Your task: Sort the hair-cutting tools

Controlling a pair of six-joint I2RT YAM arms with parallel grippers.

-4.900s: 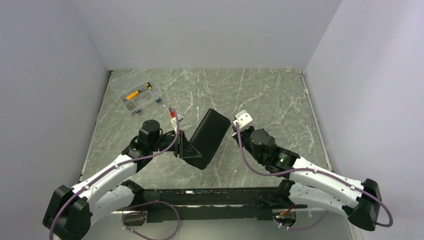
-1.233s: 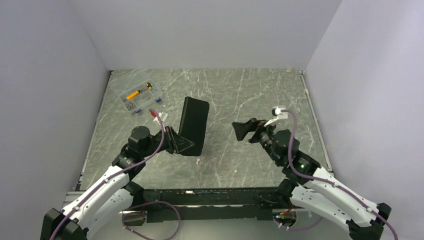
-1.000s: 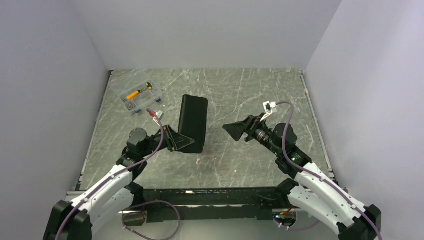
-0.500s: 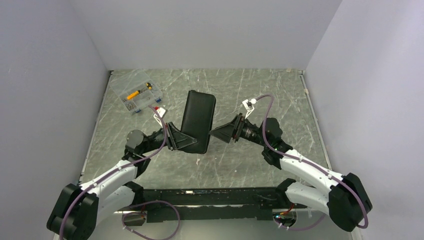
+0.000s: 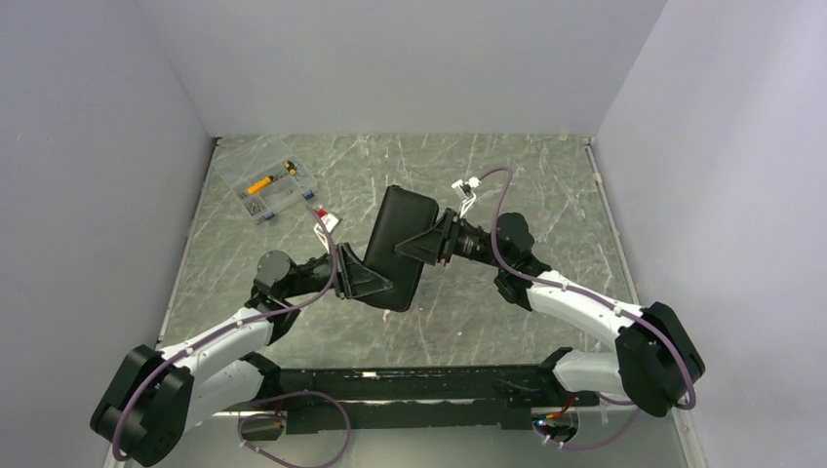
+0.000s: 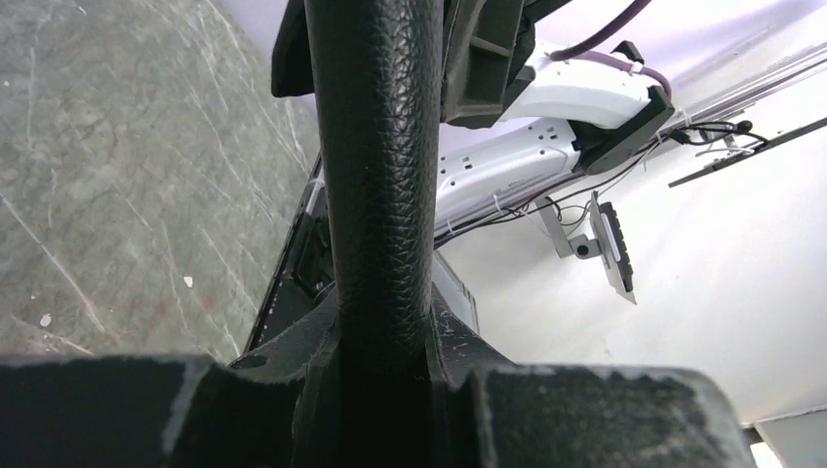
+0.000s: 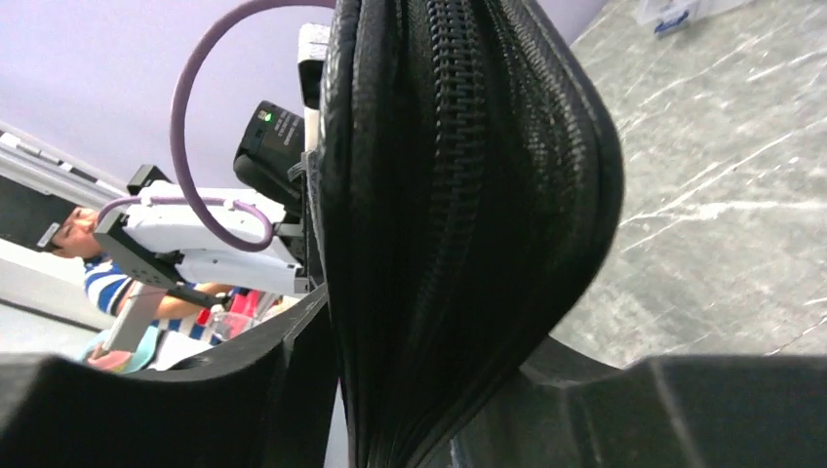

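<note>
And there it was, the black case (image 5: 402, 210) held up off the table (image 5: 527, 185), with both arms on it at once. The left gripper (image 5: 371, 285) was clamped tight on the case's near, lower end, and its wrist view showed the grained spine running straight up out of the jaws. The right gripper (image 5: 417, 247) was at the case's right-hand edge, about halfway along. Its two fingers sat on either face, still closing onto the fat zipped side, and the zip (image 7: 458, 146) ran right down between them. The case's long axis ran from that held near end up and away toward the far side, leaning a touch to the right. So the zipped edge faced the right arm, which made it the nearer one for working that edge. And the hair-cutting tools? Not a glimpse of them in any view. My guess was that they were inside the closed case, but nothing here showed that for sure. Well off past the case's far-left corner, a clear box (image 5: 265, 187) of small parts sat untouched. I judged the sorting hadn't started, and that getting the case open came first.
</note>
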